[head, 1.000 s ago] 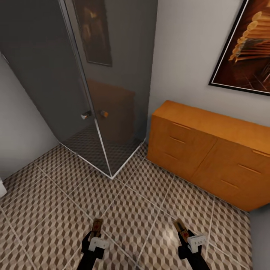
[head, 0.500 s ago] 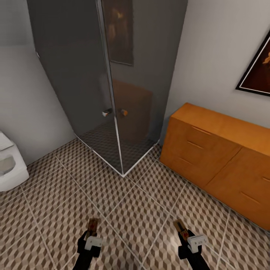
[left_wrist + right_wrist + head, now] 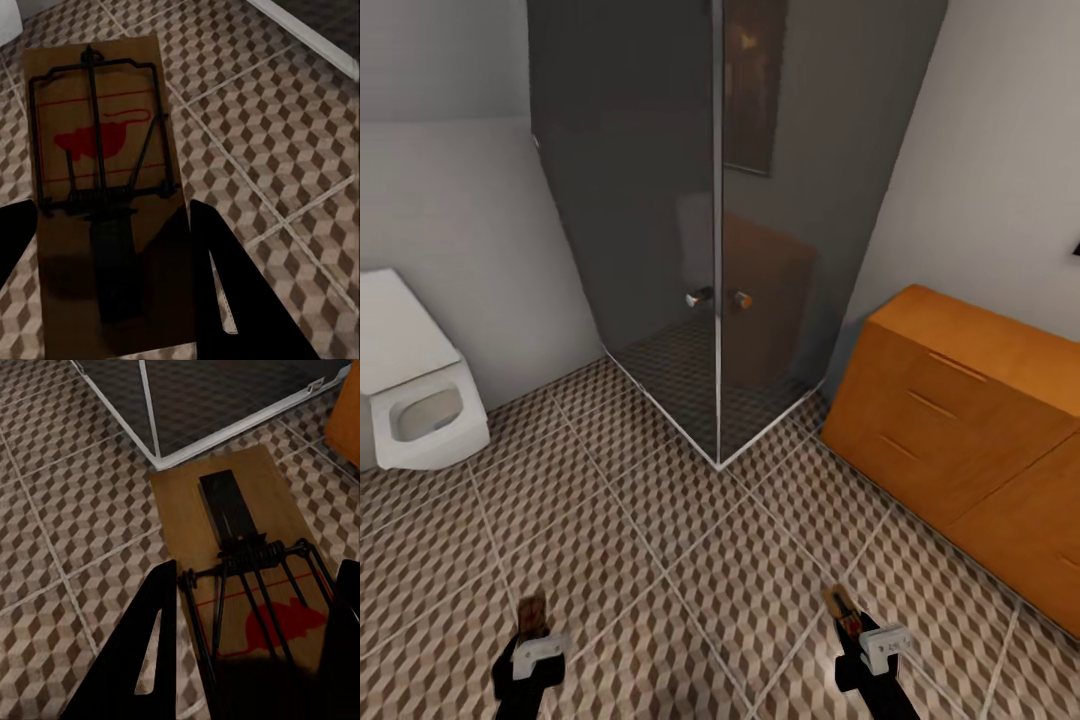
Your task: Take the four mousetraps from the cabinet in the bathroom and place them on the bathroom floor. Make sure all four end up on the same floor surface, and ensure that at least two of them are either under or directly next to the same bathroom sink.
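Note:
I am holding two mousetraps, small tan boards with black wire and a red mouse mark. My left gripper (image 3: 532, 632) is shut on one mousetrap (image 3: 532, 612) low over the cube-patterned bathroom floor (image 3: 690, 560). In the left wrist view that mousetrap (image 3: 101, 172) lies between my black fingers (image 3: 225, 285). My right gripper (image 3: 849, 628) is shut on the other mousetrap (image 3: 840, 604), which the right wrist view shows as a tan board (image 3: 240, 555) between its fingers (image 3: 142, 652). The orange-brown cabinet (image 3: 960, 420) stands at the right against the wall, drawers closed. The sink is out of view.
A dark glass shower enclosure (image 3: 710, 250) fills the corner ahead, its near corner jutting onto the floor. A white toilet (image 3: 415, 400) stands at the left wall. Open tiled floor lies between the toilet, the shower and my grippers.
The camera has turned left: the cabinet slid right, the wall picture left the frame and the toilet came into view. My left gripper with its mousetrap has shifted left; the right one keeps its place.

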Available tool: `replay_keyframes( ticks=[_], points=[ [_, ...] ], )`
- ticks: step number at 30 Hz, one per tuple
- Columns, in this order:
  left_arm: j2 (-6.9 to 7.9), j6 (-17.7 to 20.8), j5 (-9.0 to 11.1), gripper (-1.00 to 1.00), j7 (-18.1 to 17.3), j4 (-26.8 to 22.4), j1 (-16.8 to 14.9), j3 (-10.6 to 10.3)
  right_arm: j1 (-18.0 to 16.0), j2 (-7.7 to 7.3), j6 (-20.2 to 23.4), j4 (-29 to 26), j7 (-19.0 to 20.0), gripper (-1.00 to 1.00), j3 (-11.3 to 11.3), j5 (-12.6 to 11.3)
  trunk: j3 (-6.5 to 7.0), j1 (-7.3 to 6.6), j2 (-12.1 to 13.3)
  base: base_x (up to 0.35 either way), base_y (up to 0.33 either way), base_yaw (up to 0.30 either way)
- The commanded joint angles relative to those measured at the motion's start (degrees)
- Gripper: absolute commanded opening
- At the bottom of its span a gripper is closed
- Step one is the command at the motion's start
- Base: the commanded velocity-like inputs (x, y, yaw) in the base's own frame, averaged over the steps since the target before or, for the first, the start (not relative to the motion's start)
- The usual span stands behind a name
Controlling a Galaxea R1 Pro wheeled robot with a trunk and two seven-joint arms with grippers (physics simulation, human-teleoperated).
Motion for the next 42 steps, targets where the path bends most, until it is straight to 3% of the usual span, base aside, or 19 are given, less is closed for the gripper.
replay_keyframes(
  ticks=[1, 5, 9, 42],
  points=[
    [0.05, -0.8, 0.0, -1.0, -1.1, 0.4, 0.0, -0.4, 0.0, -0.04, -0.2, 0.0, 0.2, -1.0, 0.1, -0.3, -0.09, 0.03, -0.1, 0.0, 0.0, 0.286],
    [0.1, -2.0, 0.1, -1.0, -4.5, 1.8, 0.0, -0.4, 0.0, -0.1, -0.2, 0.0, 0.2, -1.0, 0.1, -0.3, -0.09, 0.03, -0.1, 0.0, 0.0, 0.286],
    [0.12, -2.3, 0.0, -1.0, -5.5, 5.3, 0.0, -0.3, 0.0, -0.11, -0.2, 0.0, 0.2, -1.0, 0.1, -0.2, -0.09, 0.03, -0.1, 0.0, 0.0, 0.285],
    [-0.26, -2.2, 0.0, -1.0, -5.7, 6.2, 0.0, -0.3, 0.0, -0.03, -0.1, 0.2, 0.2, -1.0, 0.2, -0.2, -0.73, 0.03, -0.1, 0.0, 0.0, 0.239]
  ],
)
